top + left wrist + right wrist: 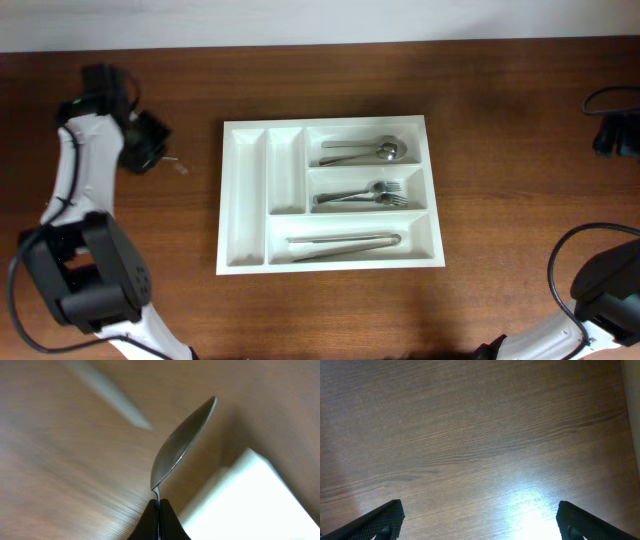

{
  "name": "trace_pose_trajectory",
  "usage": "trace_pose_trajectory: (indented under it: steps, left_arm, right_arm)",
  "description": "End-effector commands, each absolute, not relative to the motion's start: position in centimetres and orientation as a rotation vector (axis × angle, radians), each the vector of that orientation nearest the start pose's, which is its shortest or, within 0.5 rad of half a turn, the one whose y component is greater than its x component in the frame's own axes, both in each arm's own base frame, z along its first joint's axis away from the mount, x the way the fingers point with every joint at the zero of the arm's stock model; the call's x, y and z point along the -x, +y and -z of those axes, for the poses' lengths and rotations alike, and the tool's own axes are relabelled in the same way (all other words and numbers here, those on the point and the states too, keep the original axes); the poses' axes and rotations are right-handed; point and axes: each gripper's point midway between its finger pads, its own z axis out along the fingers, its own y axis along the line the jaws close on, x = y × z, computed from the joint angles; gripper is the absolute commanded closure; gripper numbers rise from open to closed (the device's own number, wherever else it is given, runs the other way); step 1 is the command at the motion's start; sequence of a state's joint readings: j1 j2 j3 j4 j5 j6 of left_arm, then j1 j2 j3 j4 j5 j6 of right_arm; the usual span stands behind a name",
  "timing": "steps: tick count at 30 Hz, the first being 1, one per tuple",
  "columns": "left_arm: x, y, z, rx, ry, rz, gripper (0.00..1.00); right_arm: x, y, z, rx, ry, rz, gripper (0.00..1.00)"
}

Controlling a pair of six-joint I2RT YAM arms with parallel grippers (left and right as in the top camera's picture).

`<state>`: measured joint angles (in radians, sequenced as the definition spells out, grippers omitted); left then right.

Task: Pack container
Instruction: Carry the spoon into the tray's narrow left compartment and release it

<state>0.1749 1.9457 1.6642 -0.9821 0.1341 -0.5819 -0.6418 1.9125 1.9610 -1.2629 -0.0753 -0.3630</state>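
Left tool (pixel 159 510) is pressed together on the thin neck of a spoon (pixel 182 445), pinching it at the bottom centre of the left wrist view, with the bowl rising edge-on toward the upper right of that frame. From overhead, the left arm (pixel 75 170) climbs from its dark base at lower left along the left edge of the frame. Its white link then bends at upper left, so the wrist points right toward the tray (pixel 245 200). The tool sits just left of the tray's upper left corner, apart from it. The tray lies flat at the middle of the bench (pixel 500 80). Its two narrow compartments on the left hold nothing. On the right, spoons (pixel 365 150) lie in the top wide compartment, forks (pixel 365 195) in the middle one and knives (pixel 345 245) in the bottom one. A white corner of the tray shows at lower right in the left wrist view. Right tool (pixel 479 512) is spread wide, its two dark fingers at the bottom corners of its own view over bare wood. The right arm (pixel 600 290) sits folded at the lower right corner of the overhead frame, well apart from the tray.
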Motion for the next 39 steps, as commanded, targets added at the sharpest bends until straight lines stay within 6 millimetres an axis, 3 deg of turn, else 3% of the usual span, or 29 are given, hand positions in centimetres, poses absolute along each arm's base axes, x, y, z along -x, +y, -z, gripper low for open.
trace_pose_trajectory:
  steps: [1,6,12,15,23,31,39]
  left_arm:
    - [-45.0,-0.8,-14.9,0.647,2.701,0.401,0.98]
    - [-45.0,-7.6,-15.7,0.28,2.734,0.369,0.98]
    - [-43.5,-10.6,-15.1,0.03,2.775,0.189,0.98]
    - [-42.4,-10.2,-14.7,0.01,2.815,0.089,0.98]
    - [-38.9,-6.7,-13.4,0.048,2.958,-0.131,0.98]
    - [-36.2,-6.9,-10.2,0.039,3.073,-0.105,0.98]
    - [-36.2,-7.6,-9.1,0.064,3.072,-0.043,0.98]
  right_arm:
    - [-35.5,-25.3,-20.5,-0.389,2.762,0.153,0.01]
    - [-35.5,-25.3,-20.5,-0.389,2.762,0.153,0.01]
    - [-35.5,-25.3,-20.5,-0.389,2.761,0.153,0.01]
    - [-35.5,-25.3,-20.5,-0.389,2.762,0.152,0.01]
    - [-35.5,-25.3,-20.5,-0.389,2.762,0.152,0.01]
    - [-35.5,-25.3,-20.5,-0.389,2.762,0.152,0.01]
    - [-35.5,-25.3,-20.5,-0.389,2.761,0.153,0.01]
